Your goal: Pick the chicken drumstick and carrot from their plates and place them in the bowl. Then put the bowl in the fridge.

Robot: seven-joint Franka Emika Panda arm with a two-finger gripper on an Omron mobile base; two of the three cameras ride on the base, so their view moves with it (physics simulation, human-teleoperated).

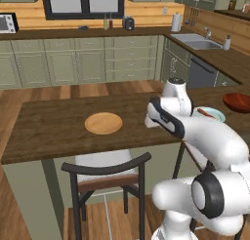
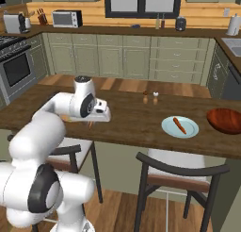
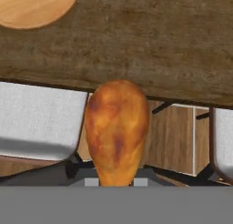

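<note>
Over the near edge of the wooden counter, the gripper holds the chicken drumstick; in the hand view the golden-brown meat rises big and close from between the fingers, so the pincer is clamped on it; the finger tips themselves show on either side of the meat's base. The tan plate sits bare on the counter, so the drumstick is already off it; the job now looks like carrying it to the bowl.

The bowl is far off at the right end of the counter, and the pale blue plate lies between, just beside the bowl; the carrot lies on that plate. Two small shakers stand further back on the counter.

To do this step well, I think the arm should keep the squeeze firm and steady, since the drumstick is round and smooth and could slip; it should stay high enough to pass over the blue plate and the bowl's rim without bumping them; it should move slowly, so the meat does not swing. The fingers should come apart only when the drumstick hangs right over the middle of the bowl and low, so it drops softly and does not bounce out; the carrot comes after that.
</note>
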